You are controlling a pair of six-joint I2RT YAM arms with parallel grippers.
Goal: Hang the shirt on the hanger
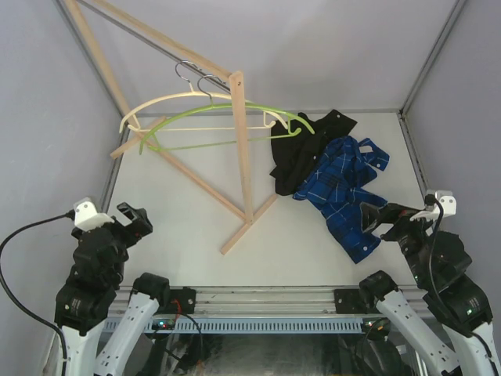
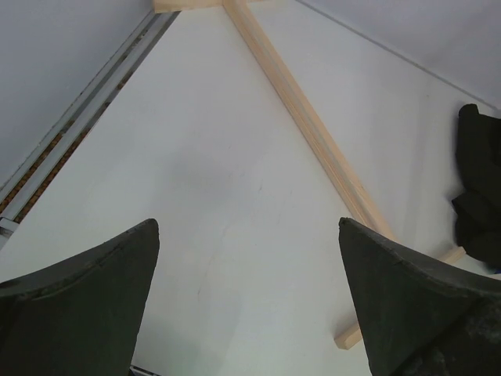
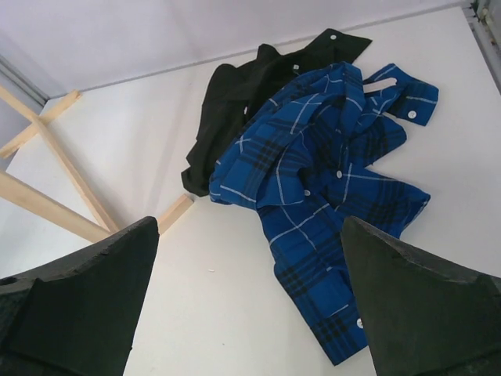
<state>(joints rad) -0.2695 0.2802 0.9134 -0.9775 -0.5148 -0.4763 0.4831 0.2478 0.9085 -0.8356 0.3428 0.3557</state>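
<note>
Left tool (image 2: pixel 246 227) and right tool (image 3: pixel 249 227) gape empty; grabbing the shirt (image 3: pixel 227 102) may drag the overlapping plaid shirt (image 3: pixel 329 180).

White table (image 1: pixel 180 223) enclosed by pale grey walls (image 1: pixel 329 47), bearing a light wooden rack (image 1: pixel 243 149), evenly lit.

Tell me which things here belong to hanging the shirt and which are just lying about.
For the job: black shirt, green hanger.
Lying about: plaid shirt, cream hanger, wooden rack.
</note>
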